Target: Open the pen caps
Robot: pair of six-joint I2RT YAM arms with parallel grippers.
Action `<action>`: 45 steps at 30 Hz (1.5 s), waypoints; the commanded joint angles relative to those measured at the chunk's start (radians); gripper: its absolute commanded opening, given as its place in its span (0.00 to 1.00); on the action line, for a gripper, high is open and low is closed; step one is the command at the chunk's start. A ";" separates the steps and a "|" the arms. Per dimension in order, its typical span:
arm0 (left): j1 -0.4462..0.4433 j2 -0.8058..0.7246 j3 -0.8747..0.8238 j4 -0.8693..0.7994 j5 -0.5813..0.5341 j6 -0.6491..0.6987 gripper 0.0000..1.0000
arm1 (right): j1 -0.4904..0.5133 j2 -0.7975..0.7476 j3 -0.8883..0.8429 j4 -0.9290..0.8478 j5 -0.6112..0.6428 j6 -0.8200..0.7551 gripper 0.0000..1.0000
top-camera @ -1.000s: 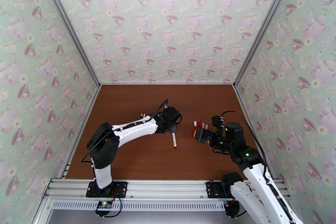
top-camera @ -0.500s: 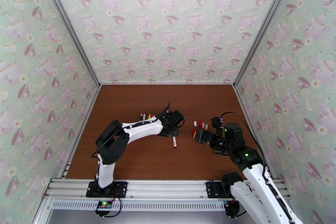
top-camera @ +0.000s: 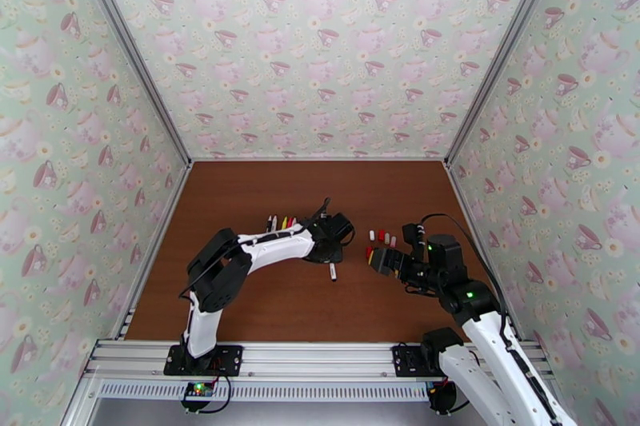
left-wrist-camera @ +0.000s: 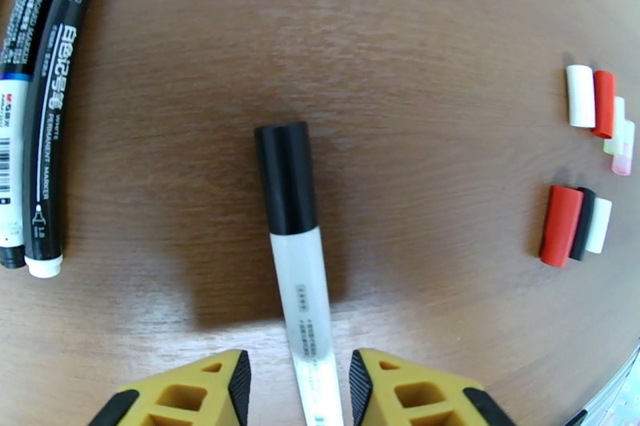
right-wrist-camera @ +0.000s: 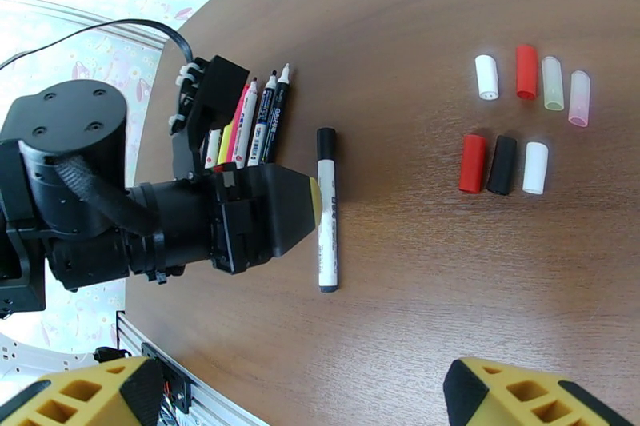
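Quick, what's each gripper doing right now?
Left gripper: partly open, straddling the capped pen, not clamped on it.
Right gripper: wide open, empty.

Top view looks down from behind; close wrist views share the pen.

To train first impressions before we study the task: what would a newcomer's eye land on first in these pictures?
A lone pen, its black cap on, lies mid-table with the left gripper straddling its white barrel. Right of it, seven loose caps sit in two neat rows; left of it lies a row of uncapped pens.
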 commanded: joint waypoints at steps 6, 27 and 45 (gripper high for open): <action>-0.008 0.045 0.034 0.006 0.029 -0.012 0.40 | 0.006 0.000 -0.016 -0.011 -0.003 -0.003 0.99; -0.008 0.100 0.056 -0.070 -0.029 0.033 0.27 | 0.006 0.001 -0.024 -0.008 -0.006 0.002 0.99; -0.008 0.163 0.106 -0.158 -0.065 0.070 0.25 | 0.006 0.015 -0.021 -0.003 -0.008 0.001 0.99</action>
